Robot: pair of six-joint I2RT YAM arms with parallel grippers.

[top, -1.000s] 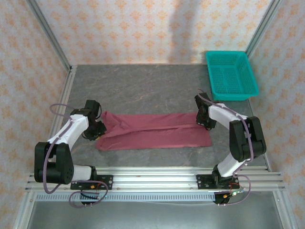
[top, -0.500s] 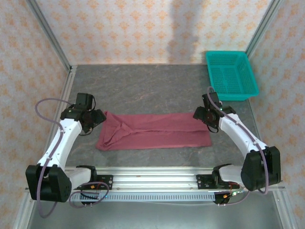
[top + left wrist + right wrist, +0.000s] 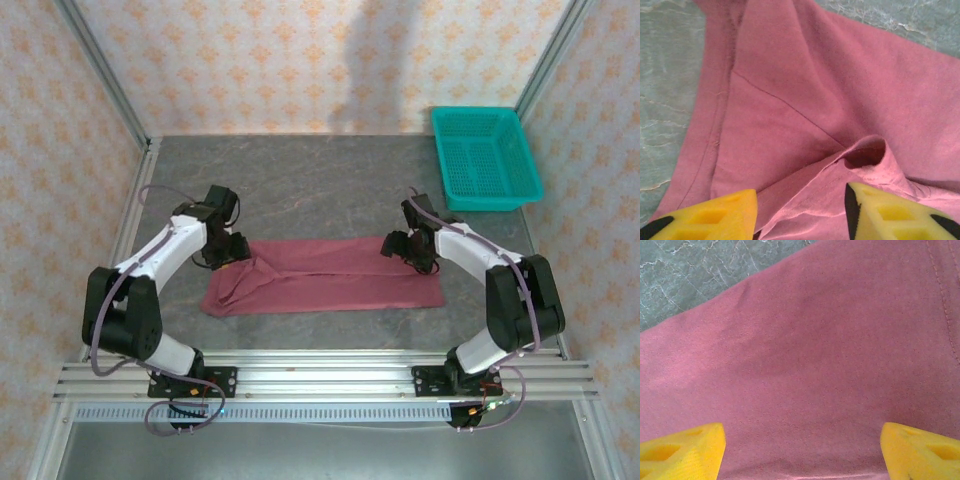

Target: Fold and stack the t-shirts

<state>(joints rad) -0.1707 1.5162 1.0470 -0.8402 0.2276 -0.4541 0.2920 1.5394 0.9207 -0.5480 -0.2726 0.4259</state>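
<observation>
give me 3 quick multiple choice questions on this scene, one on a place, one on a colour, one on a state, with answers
1. Where on the table is the basket? A far right corner B near left corner C centre
2. What colour is the shirt? A teal B maroon C white
3. How do the right gripper's jaws stand? A shut on cloth B shut, empty C open

1 A, the top view shows it at the far right.
2 B, it is maroon in every view.
3 C, its fingers stand wide apart over the shirt.
</observation>
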